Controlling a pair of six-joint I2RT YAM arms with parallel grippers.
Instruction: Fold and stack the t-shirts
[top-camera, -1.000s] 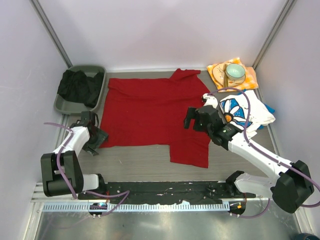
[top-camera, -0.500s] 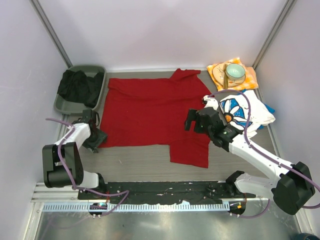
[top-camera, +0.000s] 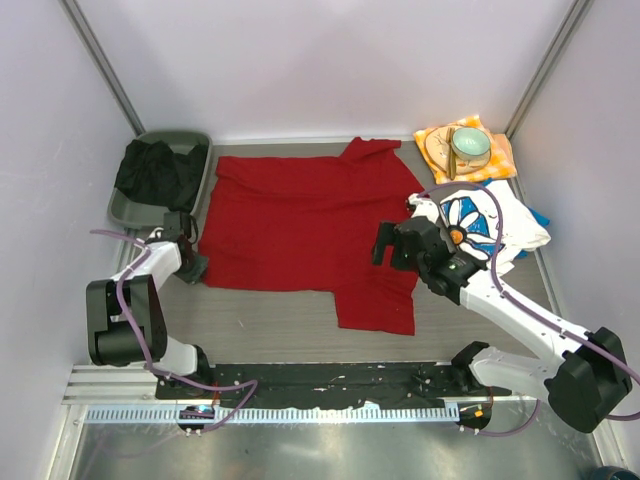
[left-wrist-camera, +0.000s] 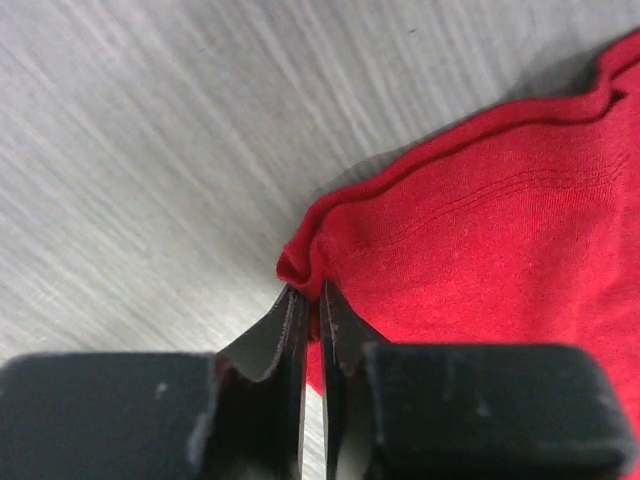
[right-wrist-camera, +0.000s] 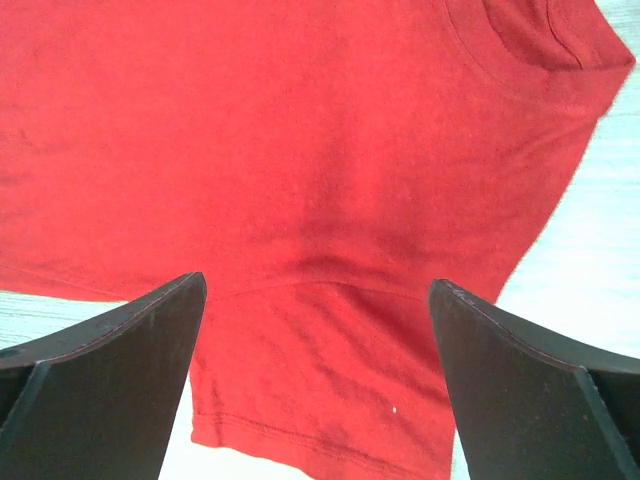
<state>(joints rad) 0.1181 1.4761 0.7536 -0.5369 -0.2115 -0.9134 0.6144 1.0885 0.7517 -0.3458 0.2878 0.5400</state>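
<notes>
A plain red t-shirt (top-camera: 300, 225) lies spread flat in the middle of the table, one sleeve pointing toward the near edge. My left gripper (top-camera: 197, 268) sits at its near-left hem corner, shut on a pinched fold of the red t-shirt (left-wrist-camera: 470, 215). Over the shirt's right side hangs my right gripper (top-camera: 385, 243), its jaws wide apart with only the red t-shirt (right-wrist-camera: 300, 180) below them. The white daisy-print t-shirt (top-camera: 480, 225) lies crumpled at the right, with blue cloth (top-camera: 538, 217) showing under it.
A grey bin (top-camera: 196, 146) holding dark cloth (top-camera: 155, 172) stands at the back left. At the back right a pale bowl (top-camera: 470, 145) rests on an orange-yellow cloth (top-camera: 497, 160). Walls close in the left, right and far sides.
My left gripper moved in to the shirt's near-left corner and closed on the hem. The near hem has shifted slightly. The right gripper edged a little toward the near side, still open.
</notes>
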